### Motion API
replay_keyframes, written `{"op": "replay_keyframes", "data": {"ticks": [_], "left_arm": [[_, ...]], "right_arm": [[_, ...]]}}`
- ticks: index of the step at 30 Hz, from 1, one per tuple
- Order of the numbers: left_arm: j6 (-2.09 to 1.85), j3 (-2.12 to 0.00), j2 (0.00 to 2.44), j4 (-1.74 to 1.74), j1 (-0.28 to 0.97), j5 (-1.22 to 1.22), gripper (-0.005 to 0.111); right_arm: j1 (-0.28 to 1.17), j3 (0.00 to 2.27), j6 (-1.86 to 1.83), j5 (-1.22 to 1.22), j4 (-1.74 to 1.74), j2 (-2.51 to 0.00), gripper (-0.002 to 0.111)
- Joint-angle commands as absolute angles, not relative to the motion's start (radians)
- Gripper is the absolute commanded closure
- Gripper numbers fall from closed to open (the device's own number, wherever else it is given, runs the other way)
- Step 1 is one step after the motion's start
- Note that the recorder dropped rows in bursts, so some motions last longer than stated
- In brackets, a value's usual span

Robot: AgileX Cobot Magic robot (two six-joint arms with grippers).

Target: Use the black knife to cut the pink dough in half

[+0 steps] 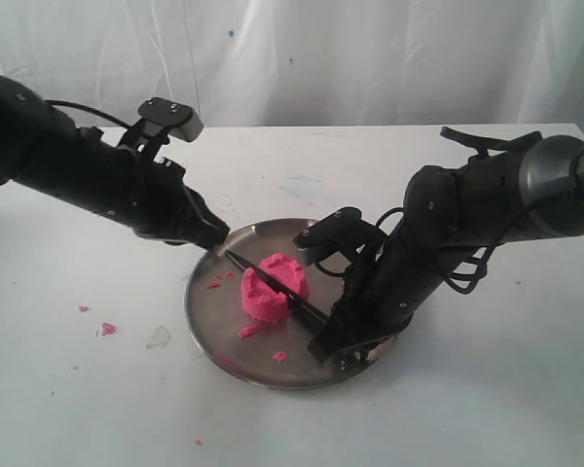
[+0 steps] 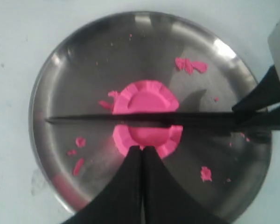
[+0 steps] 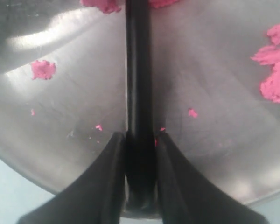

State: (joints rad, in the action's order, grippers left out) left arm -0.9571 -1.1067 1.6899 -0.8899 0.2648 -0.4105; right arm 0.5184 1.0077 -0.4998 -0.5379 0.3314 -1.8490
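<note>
- Black right gripper (image 3: 140, 140) was clamped on the one black knife (image 2: 144, 119) by its handle.
- Left gripper (image 2: 141, 150) was pressed shut, empty, tips above the plate's rim.
- One pink dough (image 2: 147, 122) sat mid-plate, blade across its top.
- Steel plate (image 1: 214, 336) held scattered pink crumbs (image 2: 191, 65); white table (image 1: 78, 389) lay open around it.
</note>
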Motion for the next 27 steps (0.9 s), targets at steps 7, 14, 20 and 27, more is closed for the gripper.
{"op": "replay_keyframes", "data": {"ticks": [7,14,20,27], "left_arm": [[-0.746,-0.909,1.478,-0.799,0.266,-0.418,0.107],[-0.644,-0.892,1.419,-0.882,0.266,-0.39,0.107],[-0.653,-0.892,1.436,-0.942,0.266,-0.338,0.107],[-0.651,-0.892,1.442,-0.965,0.266,-0.346,0.107]], "right_arm": [[0.517,1.003,-0.494,-0.557,0.322,-1.857,0.108],[0.517,1.003,-0.494,-0.573,0.322,-1.857,0.108],[0.517,1.003,-0.494,-0.573,0.322,-1.857,0.108],[0.517,1.003,-0.494,-0.578,0.322,-1.857,0.108]]}}
